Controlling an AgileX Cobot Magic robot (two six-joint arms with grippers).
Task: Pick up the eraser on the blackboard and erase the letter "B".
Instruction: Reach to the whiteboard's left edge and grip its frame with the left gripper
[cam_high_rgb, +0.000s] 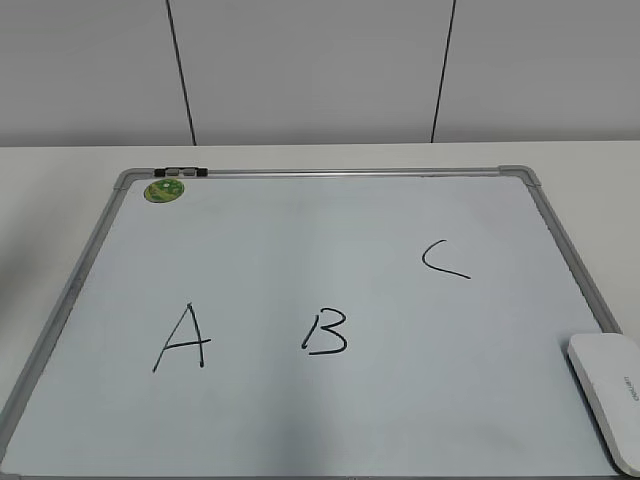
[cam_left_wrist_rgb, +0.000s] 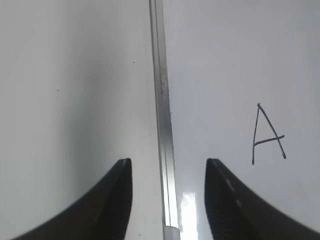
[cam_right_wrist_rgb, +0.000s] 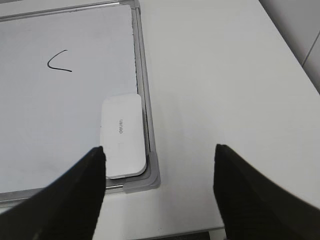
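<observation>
The eraser (cam_high_rgb: 608, 393) lies in the board's (cam_high_rgb: 300, 250) near right corner, against the frame. The B (cam_high_rgb: 326, 333) has bare board around. Both claws (cam_left_wrist_rgb: 168, 162) (cam_right_wrist_rgb: 159, 149) gape wide, empty.

Ext view: eraser (cam_high_rgb: 610, 398) cut off at right/bottom edge, its grey lettering too small to read. Blackboard (cam_high_rgb: 330, 290) bottom corners run out of frame; neither arm visible there. Sticker (cam_high_rgb: 163, 190) print too blurry to read.

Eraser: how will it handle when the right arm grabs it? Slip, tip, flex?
The eraser looks like a rigid plastic block, so it probably won't flex. It is low and flat, so unlikely to tip or roll. The smooth shell may slip in the open right end effector, and the frame crowds one side.
</observation>
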